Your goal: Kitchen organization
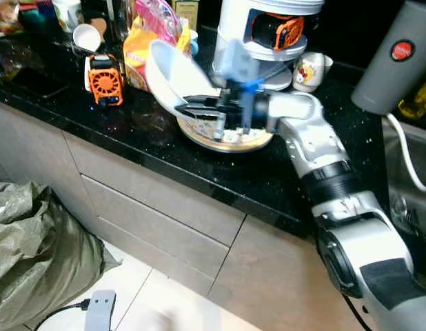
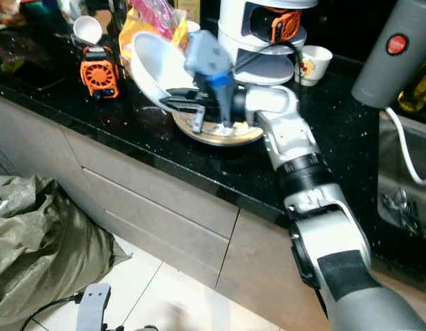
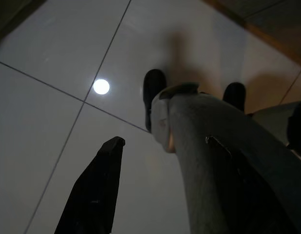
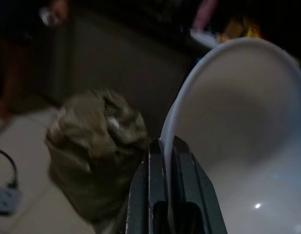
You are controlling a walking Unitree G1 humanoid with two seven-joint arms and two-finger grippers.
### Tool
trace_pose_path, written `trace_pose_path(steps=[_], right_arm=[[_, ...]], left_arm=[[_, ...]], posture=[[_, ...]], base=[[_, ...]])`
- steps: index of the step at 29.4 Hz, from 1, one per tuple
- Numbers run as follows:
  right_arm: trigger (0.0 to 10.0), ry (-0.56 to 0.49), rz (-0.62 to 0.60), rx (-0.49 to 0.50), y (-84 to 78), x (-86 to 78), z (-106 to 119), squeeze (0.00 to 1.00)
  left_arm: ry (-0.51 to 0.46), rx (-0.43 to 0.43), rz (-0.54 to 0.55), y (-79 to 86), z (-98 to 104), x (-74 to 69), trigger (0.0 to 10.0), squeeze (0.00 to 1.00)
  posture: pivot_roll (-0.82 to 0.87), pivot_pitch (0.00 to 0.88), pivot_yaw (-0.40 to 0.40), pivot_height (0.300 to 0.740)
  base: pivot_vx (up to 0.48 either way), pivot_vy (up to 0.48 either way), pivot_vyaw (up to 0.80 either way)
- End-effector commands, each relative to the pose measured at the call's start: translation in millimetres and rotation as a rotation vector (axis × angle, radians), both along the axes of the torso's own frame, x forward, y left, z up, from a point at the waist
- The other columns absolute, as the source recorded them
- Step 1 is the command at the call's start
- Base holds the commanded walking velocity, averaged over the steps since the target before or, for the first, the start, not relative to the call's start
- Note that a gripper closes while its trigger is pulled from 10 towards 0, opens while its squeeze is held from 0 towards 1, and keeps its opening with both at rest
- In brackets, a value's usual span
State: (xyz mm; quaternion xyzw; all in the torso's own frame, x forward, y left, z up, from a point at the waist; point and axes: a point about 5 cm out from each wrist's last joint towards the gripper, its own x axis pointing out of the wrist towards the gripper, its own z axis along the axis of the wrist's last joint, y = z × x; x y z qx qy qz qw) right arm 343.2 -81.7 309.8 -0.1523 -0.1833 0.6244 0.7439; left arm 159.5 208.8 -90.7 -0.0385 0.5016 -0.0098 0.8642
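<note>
My right gripper (image 1: 187,108) is shut on the rim of a white bowl (image 1: 173,74), which it holds tilted on edge over the black counter. In the right wrist view both fingers (image 4: 182,168) pinch the white bowl's rim (image 4: 166,146). Just under the bowl lies a tan plate (image 1: 230,140) on the counter. My left arm hangs idle; the left wrist view looks down at floor tiles, with two black fingers (image 3: 99,187) showing.
On the black counter (image 1: 268,176) stand an orange gadget (image 1: 104,79), a white cup (image 1: 86,37), snack bags (image 1: 140,41), a white appliance (image 1: 268,34) and a mug (image 1: 309,72). A sink (image 1: 409,179) lies at right. A green sack (image 1: 34,248) is on the floor. A person's leg (image 3: 199,146) stands nearby.
</note>
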Motion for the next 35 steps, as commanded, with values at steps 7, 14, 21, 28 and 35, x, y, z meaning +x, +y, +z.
trace_pose_path(steps=[7, 14, 21, 28, 35], right_arm=[[0.0, 0.130, 0.255, 0.255, -21.4, -51.7, -12.6, 0.00], [10.0, 0.232, 0.242, 0.398, -36.0, -79.2, -32.7, 0.00], [10.0, 0.338, 0.146, 0.487, -57.4, -102.7, -47.2, 0.00], [10.0, 0.423, 0.059, 0.511, -60.3, -111.5, -65.0, 0.00], [10.0, 0.423, 0.023, 0.529, -62.6, -109.1, -65.1, 0.00]], left_arm=[[0.029, -0.016, -0.027, -8.0, -4.3, -7.2, 10.0, 0.00], [0.024, -0.027, -0.020, -9.1, -4.9, -8.8, 10.0, 0.00], [0.008, -0.023, -0.021, -6.6, -2.6, -4.3, 10.0, 0.00], [-0.013, 0.010, -0.018, 6.4, 2.6, 2.8, 10.0, 0.00], [-0.018, 0.016, -0.027, 9.0, 4.1, 5.0, 10.0, 0.00]], posture=[[0.04, 0.059, -0.043, 0.740], [0.02, 0.060, -0.047, 0.740], [-0.01, 0.056, -0.044, 0.740], [-0.03, 0.058, -0.013, 0.740], [-0.01, 0.063, 0.000, 0.740]], base=[[0.000, 0.000, 0.00], [0.000, 0.000, 0.00], [0.000, 0.000, -0.23], [0.000, 0.000, -0.79], [0.000, 0.000, -0.79]])
